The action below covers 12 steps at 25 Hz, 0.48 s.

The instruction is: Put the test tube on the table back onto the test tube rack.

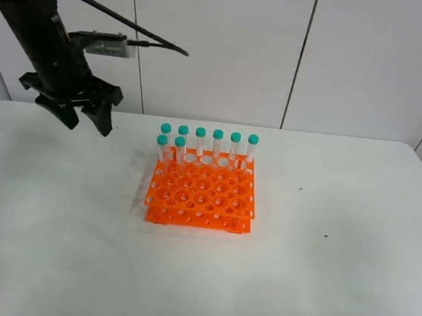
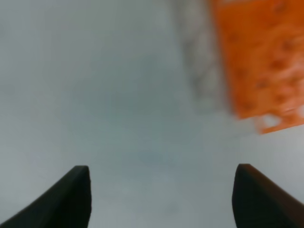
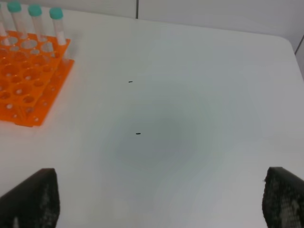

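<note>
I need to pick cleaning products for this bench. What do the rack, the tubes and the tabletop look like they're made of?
The test tube rack: likely moulded plastic, uniform bright orange, slight sheen. The test tubes: clear bodies, probably plastic though glass can't be excluded, with opaque teal caps. The table: white matte surface, perhaps laminate; no glare.

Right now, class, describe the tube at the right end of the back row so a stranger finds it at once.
Find the orange rack in the middle of the white table. Six teal-capped tubes stand along its far edge, two more just in front at the left. The tube is the far row's rightmost, at the corner, with a neighbour on one side only.
</note>
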Tool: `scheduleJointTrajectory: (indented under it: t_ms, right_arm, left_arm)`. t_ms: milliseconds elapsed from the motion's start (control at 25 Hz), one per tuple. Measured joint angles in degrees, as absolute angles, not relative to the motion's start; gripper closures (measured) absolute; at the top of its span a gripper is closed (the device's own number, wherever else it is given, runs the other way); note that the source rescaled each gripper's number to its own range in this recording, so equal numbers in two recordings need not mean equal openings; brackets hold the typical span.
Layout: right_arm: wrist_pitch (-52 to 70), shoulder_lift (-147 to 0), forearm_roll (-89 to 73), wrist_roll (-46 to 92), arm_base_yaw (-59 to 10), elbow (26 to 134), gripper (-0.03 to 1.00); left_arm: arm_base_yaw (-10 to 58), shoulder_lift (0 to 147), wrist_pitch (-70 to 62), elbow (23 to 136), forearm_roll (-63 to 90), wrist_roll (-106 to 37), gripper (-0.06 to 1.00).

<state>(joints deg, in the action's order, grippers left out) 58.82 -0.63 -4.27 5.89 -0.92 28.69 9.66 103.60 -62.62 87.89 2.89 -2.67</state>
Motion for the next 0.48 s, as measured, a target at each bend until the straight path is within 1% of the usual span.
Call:
scheduleJointTrajectory:
  t_ms: [280,480]
  right_arm:
    - [58.82,-0.63,-4.27,5.89,-0.92,28.69,0.03]
    - [58.82,-0.63,-4.27,5.89,-0.92,28.69,0.03]
  left_arm:
    - [-0.55,103.81,-66.71,88.18,2.84,-2.46,-0.01]
    - [-2.07,102.51,-66.71,86.25,2.76,-2.06,-0.01]
